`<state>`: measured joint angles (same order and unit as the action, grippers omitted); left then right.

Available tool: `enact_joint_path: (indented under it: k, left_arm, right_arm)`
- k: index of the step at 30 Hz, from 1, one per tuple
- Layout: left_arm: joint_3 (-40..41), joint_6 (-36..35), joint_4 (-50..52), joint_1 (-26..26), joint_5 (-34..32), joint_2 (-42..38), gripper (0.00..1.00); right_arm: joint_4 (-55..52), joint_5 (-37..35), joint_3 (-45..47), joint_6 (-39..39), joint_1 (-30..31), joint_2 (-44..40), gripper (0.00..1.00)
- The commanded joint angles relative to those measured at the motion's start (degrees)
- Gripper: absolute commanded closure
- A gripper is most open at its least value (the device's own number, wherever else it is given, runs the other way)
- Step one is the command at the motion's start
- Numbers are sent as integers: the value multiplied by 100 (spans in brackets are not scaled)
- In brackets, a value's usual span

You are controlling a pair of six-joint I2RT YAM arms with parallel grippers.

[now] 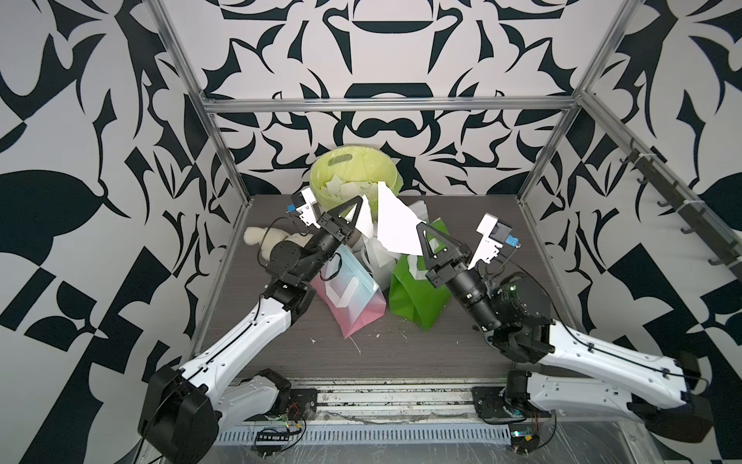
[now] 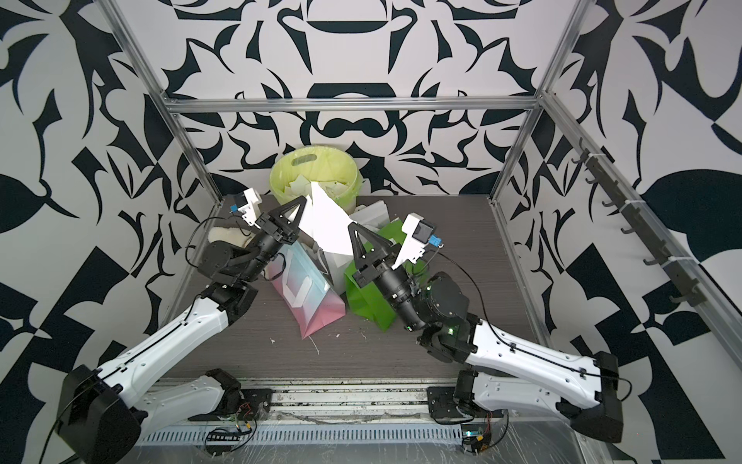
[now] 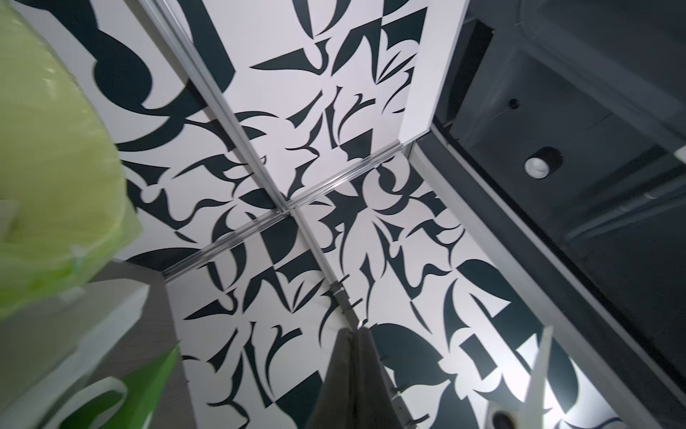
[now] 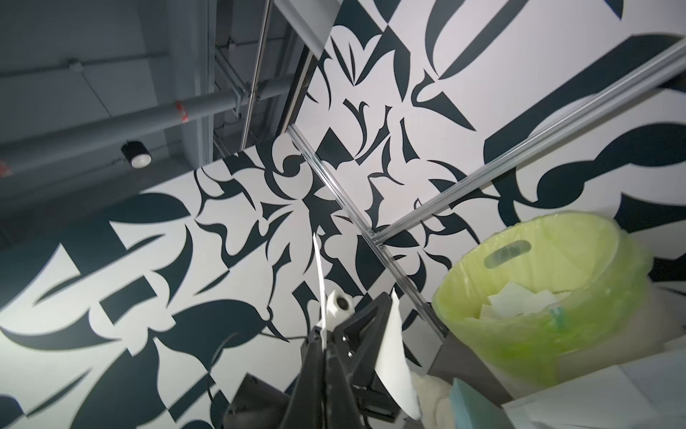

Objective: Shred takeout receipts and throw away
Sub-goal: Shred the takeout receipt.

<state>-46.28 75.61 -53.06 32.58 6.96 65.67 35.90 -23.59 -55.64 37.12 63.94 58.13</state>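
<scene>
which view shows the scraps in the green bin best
Right wrist view: it looks into the bin at the scraps close up. Both top views show them smaller; left wrist shows only the bin's outside.

- Plush toy (image 1: 257, 241), middle left in both top views: mostly hidden behind the left arm.
- White paper gift bag (image 1: 379, 265), centre: only slivers show under the larger torn receipt piece (image 1: 395, 227).
- Smaller torn receipt piece (image 1: 366, 219): partly covered by the left pincer (image 1: 358, 203).
- Green gift bag (image 1: 413, 297): top covered by the right pincer (image 1: 419, 227).
- Lime-lined bin (image 3: 55, 167): blurred, cut off at the left edge of the left wrist view.
- White specks (image 1: 355, 345) on the desk (image 1: 401, 361), lower centre: too small to identify.
</scene>
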Motion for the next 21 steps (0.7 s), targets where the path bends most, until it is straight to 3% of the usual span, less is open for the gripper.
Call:
enact_joint_path:
  k: [1, 5, 21]
  left_arm:
    - [77, 407, -1384, 133, -228, 227, 100]
    - [46, 483, -1693, 196, -227, 361, 100]
    - [128, 540, -690, 267, -727, 30, 98]
  right_arm:
    - [188, 391, -462, 2326, -616, 284, 100]
    - [-71, 984, -676, 3335, -1134, 674, 100]
    - [-495, 1032, -708, 2839, -1138, 697, 100]
